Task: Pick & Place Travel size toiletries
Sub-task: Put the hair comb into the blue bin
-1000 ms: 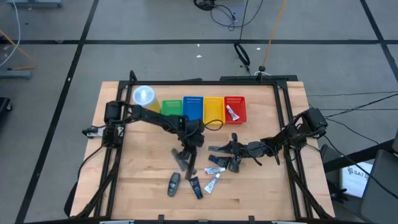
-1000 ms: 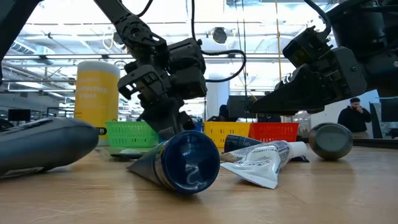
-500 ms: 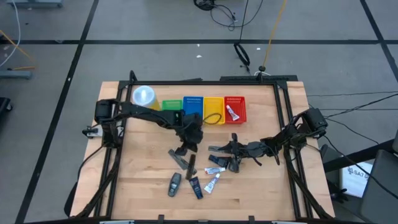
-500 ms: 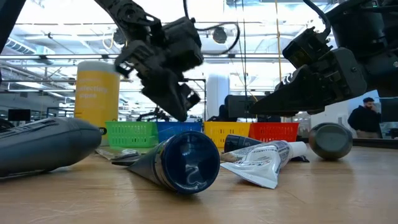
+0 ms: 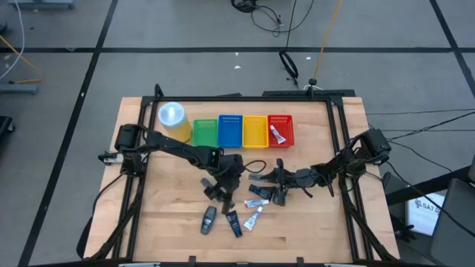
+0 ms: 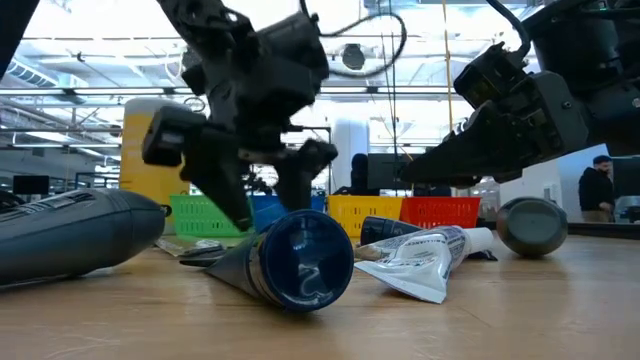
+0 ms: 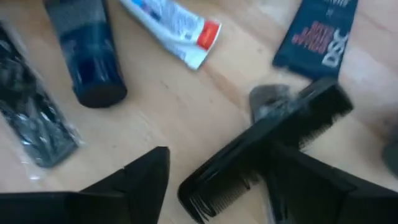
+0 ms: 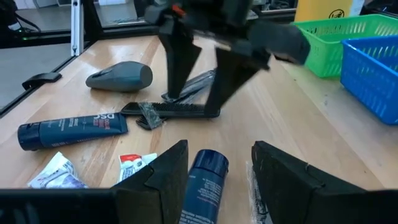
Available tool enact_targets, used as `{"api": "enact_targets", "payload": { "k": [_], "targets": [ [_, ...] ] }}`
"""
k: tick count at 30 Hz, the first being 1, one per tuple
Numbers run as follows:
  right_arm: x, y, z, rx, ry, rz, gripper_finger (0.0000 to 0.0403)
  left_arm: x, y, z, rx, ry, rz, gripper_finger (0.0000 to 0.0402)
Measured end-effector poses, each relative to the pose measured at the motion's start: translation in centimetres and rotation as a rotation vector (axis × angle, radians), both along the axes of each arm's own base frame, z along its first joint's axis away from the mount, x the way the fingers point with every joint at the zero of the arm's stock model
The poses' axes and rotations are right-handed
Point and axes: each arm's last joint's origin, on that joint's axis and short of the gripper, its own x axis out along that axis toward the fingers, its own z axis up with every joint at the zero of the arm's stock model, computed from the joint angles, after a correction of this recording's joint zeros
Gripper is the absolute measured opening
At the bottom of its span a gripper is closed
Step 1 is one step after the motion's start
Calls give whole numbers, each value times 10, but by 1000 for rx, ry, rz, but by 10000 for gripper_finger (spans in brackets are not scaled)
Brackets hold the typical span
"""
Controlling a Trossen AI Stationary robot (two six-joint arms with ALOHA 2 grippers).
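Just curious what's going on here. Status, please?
Left gripper open, straddling black comb. Right gripper open, above dark blue tube. White tube close, not blocking.

The wooden table [image 5: 171, 230] stood on a grey floor [image 5: 67, 30] crossed by dark tape lines [image 5: 89, 81], with cables [image 5: 260, 15] trailing beyond its far edge. Behind it, the room was bright under a high ceiling of beams [image 6: 80, 50], and a person [image 6: 598, 190] stood far off at the right.

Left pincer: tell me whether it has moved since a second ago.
Yes. In the high view the left pincer first rose toward the blue basket, then dropped away from it, now over the black comb.
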Motion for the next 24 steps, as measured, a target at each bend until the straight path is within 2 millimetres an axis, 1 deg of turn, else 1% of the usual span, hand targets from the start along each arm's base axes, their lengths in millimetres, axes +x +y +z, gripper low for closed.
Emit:
{"api": "enact_targets", "payload": {
  "k": [4,7,9,15,24],
  "targets": [
    [0,0,0,-9,-4,0,171,-1,7,-13,-39,53,-8,284],
    [0,-1,1,-11,-9,-2,171,-1,12,-20,-82,86,-22,271],
    [1,-1,1,-10,-16,-3,171,-3,14,-21,-97,105,-24,260],
    [1,-1,2,-12,-21,-1,171,-4,15,-22,-92,121,-21,222],
    [1,0,2,-6,-19,1,171,-5,15,-22,-89,145,5,148]
  ]
}}
